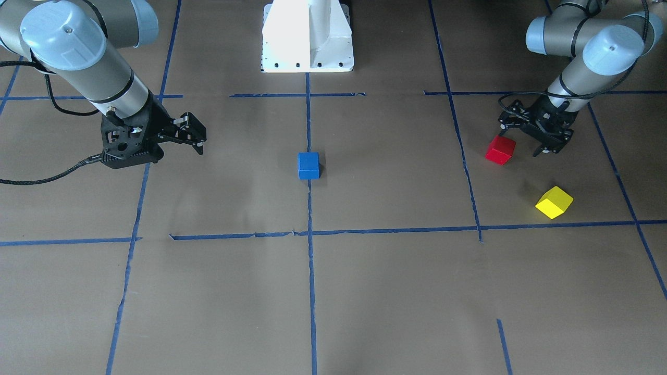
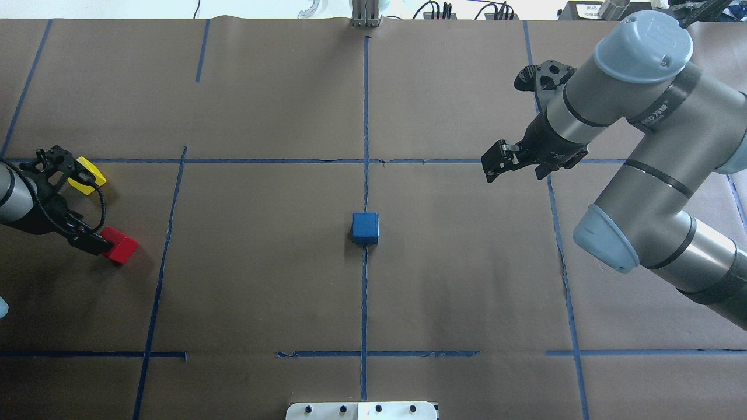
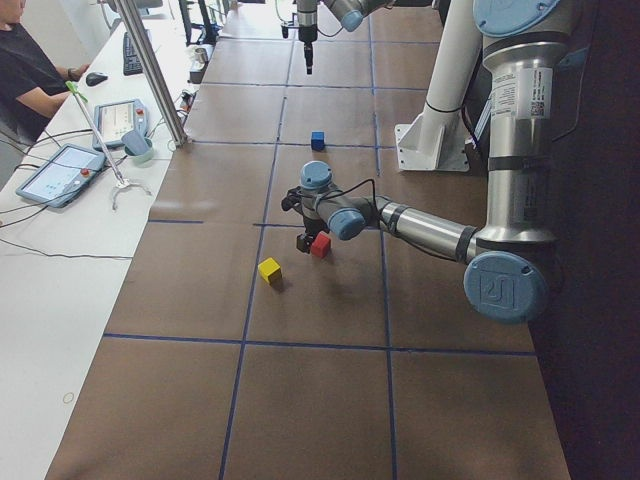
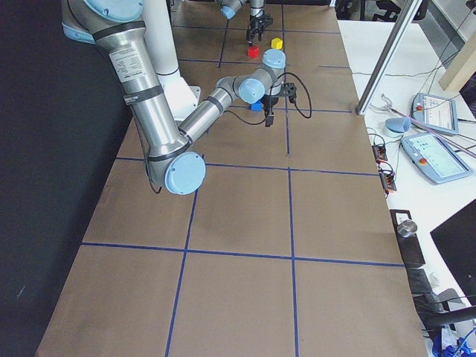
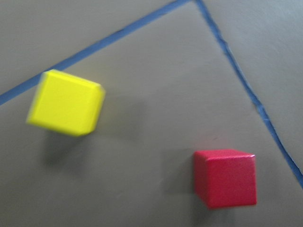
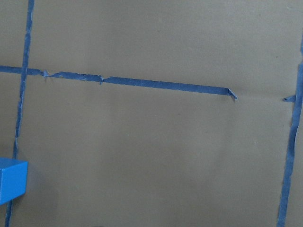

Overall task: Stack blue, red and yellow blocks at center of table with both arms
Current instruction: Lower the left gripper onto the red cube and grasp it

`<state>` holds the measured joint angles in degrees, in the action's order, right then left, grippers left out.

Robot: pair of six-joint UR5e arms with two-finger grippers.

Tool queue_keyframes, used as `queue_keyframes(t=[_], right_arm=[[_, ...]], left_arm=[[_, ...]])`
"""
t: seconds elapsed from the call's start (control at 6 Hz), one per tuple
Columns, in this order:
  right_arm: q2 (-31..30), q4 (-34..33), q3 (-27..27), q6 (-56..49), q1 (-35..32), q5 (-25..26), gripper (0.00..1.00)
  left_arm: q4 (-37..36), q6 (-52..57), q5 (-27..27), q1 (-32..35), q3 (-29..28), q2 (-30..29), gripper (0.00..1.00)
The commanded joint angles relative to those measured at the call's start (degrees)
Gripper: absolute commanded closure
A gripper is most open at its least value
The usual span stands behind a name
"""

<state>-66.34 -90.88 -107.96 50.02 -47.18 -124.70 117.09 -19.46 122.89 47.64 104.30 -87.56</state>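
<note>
The blue block [image 1: 308, 165] stands on the tape line at the table's centre, also in the overhead view [image 2: 365, 227] and at the lower left edge of the right wrist view [image 6: 10, 179]. The red block [image 1: 500, 150] and the yellow block [image 1: 554, 202] lie apart on the robot's left side. My left gripper [image 1: 521, 139] hovers open right beside and above the red block [image 2: 119, 245], holding nothing. The left wrist view shows the red block [image 5: 226, 178] and the yellow block [image 5: 65, 102], with no fingers in view. My right gripper [image 1: 195, 133] is open and empty, well to the side of the blue block.
Blue tape lines [image 1: 310, 234] divide the brown paper table cover into squares. The robot's white base [image 1: 307, 36] stands at the table's edge behind the centre. Tablets and an operator [image 3: 30, 70] are beside the table on the side opposite the robot's base.
</note>
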Motion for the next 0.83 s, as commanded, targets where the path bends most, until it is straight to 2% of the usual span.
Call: queue_keyframes(t=[0.0,0.67], right_arm=[[0.0,0.0,0.1,0.0,0.1,0.1,0.00],[0.0,0.0,-0.1,0.0,0.0,-0.2,0.00]], left_arm=[[-0.2,-3.2,-0.3,-1.9,-0.7,-0.7,0.00],[0.0,-5.0,0.0,-2.5,-3.3,-1.1,0.00]])
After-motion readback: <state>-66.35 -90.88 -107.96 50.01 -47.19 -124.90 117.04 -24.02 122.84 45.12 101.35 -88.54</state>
